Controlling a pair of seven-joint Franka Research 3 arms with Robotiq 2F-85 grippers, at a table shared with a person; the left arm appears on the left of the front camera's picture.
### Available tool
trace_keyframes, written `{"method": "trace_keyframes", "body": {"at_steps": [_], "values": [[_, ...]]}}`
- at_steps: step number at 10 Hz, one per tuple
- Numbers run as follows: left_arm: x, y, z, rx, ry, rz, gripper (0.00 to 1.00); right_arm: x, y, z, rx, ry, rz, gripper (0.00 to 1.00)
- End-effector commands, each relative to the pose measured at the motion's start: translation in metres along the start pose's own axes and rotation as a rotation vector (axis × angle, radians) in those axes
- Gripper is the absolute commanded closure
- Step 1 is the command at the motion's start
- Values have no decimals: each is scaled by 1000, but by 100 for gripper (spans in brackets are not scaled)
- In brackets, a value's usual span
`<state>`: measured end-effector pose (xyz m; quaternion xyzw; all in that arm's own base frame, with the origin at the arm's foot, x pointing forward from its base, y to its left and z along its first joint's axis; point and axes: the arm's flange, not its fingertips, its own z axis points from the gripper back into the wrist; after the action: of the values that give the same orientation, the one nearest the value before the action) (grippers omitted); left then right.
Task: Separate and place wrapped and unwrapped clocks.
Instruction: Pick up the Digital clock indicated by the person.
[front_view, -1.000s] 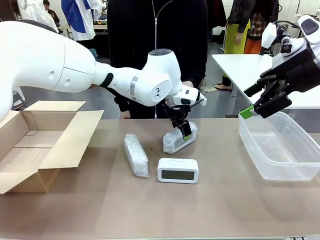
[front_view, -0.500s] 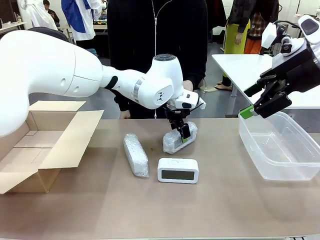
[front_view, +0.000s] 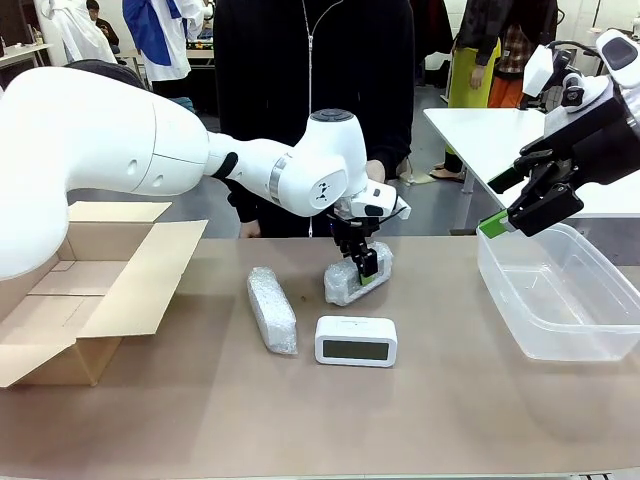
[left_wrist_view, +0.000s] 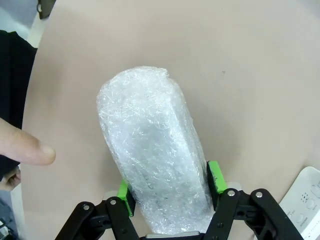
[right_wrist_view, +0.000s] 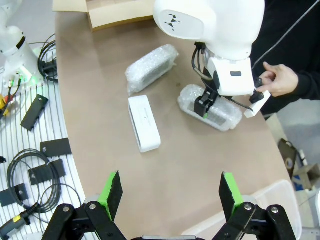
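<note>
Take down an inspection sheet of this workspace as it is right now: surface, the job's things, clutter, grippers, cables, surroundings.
Surface: brown tabletop, no spills seen.
Job's things: bubble-wrapped oblong bundle gripped; second bubble-wrapped bundle lying left of it; bare white digital clock in front; open cardboard box left; clear plastic tub right, empty.
Clutter: black flat plates on a white slatted rack beside the table.
Grippers: left gripper shut on the first bundle; right gripper open, raised by the tub.
Cables: black coiled cables on the rack.
Surroundings: person in black across the table, hand near the left gripper.
</note>
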<state>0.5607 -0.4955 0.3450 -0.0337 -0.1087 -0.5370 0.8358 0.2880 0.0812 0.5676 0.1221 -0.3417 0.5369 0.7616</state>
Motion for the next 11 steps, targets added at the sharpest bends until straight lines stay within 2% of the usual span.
{"method": "trace_keyframes", "body": {"at_steps": [1,2,3,4,5,6,7,8,10,11], "values": [[4,2,2,8,16,27,60,1,1,-1,20,-14,-13,0],[4,4,1,-3,14,39,44,1,1,-1,20,-14,-13,0],[4,4,2,-9,14,36,80,1,1,-1,20,-14,-13,0],[2,4,7,-14,11,35,64,1,1,-1,20,-14,-13,0],[-2,6,13,-32,2,36,100,1,1,-1,20,-14,-13,0],[-9,6,18,-45,-2,41,84,1,1,-1,20,-14,-13,0],[-16,2,30,-54,8,33,100,1,1,-1,20,-14,-13,0],[-26,-3,53,-33,21,13,100,1,1,-1,20,-14,-13,0],[-47,-20,118,22,-24,-15,100,1,1,-1,20,-14,-13,0],[-57,-30,154,8,-44,-6,100,1,1,-1,20,-14,-13,0]]}}
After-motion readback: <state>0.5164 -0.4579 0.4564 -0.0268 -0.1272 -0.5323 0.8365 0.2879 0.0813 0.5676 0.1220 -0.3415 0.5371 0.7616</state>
